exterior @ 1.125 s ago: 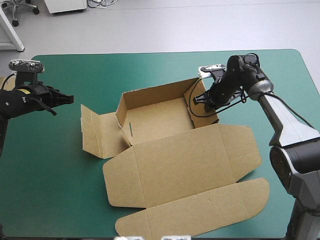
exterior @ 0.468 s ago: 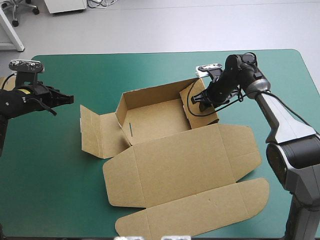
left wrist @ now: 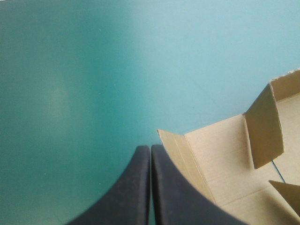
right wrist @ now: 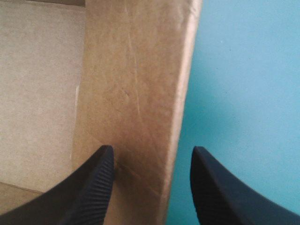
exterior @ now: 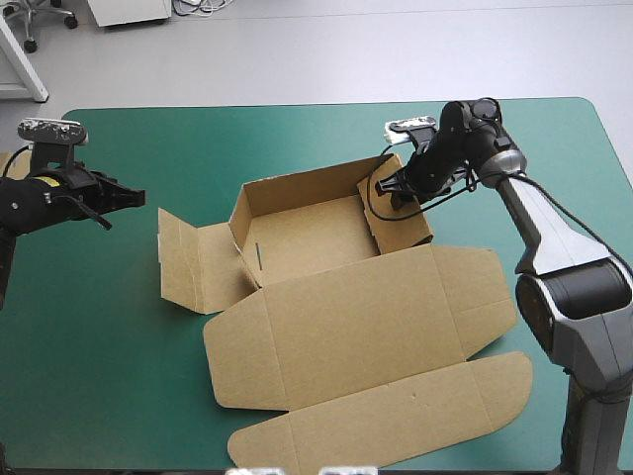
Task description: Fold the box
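The box [exterior: 307,237] lies mid-table, long axis left-to-right, lid [exterior: 376,327] toward the near edge. Right gripper [exterior: 387,191] stands open; only its wrist view shows it astride the right wall [right wrist: 136,93]. Left gripper [exterior: 136,195], closed, hangs leftward.

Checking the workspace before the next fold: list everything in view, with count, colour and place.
Cut-board box: one, brown, at the table's centre; tray walls raised on the far part, lid and flaps flat toward the near edge, one side flap flat on the tray's left.
Edge of more board: one, brown, at the table's left edge, mostly hidden.
Table cover: one, teal-green, under everything.
Left gripper: one, black fingers shut, above bare cover left of the box, holding nothing.
Right gripper: one, black fingers open, one either side of the tray's right wall.
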